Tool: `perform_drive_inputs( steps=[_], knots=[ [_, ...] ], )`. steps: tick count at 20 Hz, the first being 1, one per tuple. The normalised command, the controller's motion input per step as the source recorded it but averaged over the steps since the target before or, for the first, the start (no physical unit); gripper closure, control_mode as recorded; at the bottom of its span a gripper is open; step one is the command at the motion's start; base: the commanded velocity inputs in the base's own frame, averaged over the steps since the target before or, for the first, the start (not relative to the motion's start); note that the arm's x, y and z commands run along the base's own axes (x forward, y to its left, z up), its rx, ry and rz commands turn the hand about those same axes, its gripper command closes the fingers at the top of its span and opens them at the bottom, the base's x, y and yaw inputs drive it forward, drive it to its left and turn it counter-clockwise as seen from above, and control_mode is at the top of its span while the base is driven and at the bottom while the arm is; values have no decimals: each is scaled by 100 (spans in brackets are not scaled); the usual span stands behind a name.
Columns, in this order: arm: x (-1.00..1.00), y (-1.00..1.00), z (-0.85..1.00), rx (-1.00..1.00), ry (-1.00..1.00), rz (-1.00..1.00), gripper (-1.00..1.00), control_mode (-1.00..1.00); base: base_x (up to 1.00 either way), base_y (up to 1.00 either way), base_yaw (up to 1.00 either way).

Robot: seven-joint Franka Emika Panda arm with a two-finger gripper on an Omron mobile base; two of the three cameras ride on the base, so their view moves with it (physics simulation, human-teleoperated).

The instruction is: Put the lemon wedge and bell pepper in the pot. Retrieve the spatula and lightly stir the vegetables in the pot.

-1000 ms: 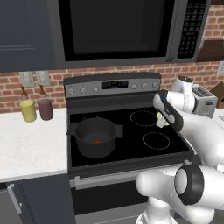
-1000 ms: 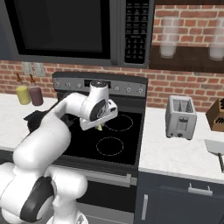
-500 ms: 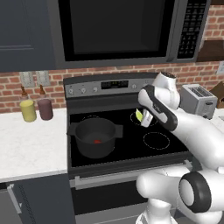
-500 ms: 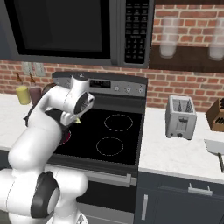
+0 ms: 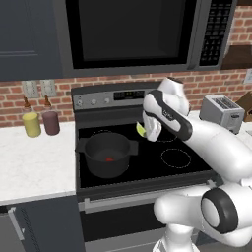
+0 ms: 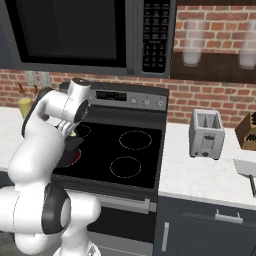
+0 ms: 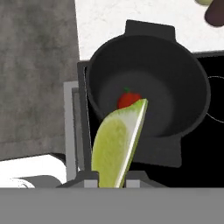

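Gripper (image 5: 144,131) clamps lemon wedge (image 7: 117,146), near pot (image 5: 108,154) rim. Pepper (image 7: 127,99) already inside. Step: delivering wedge. Next: centre over pot, release, then fetch spatula.

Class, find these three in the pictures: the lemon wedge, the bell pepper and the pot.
lemon wedge (image 7: 114,151), hand view, cut face
bell pepper (image 7: 127,99), hand view, red body
pot (image 5: 96,166), left base view, outer wall
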Motion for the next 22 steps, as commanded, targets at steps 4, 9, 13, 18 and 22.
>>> perform_drive_inputs(
  steps=[4, 9, 13, 18, 22],
  knots=[
    [0, 48, -8, 0, 0, 8, 100, -100, 0, 0, 0],
    [0, 62, -23, 0, 0, 1, 100, -100, 0, 0, 0],
    [6, 66, -28, 0, 4, 0, 100, -100, 0, 0, 0],
    [11, 53, -28, 0, 11, 0, 100, -100, 0, 0, 0],
    [21, 18, -19, -1, 12, -2, 100, -100, 0, 0, 0]
  ],
)
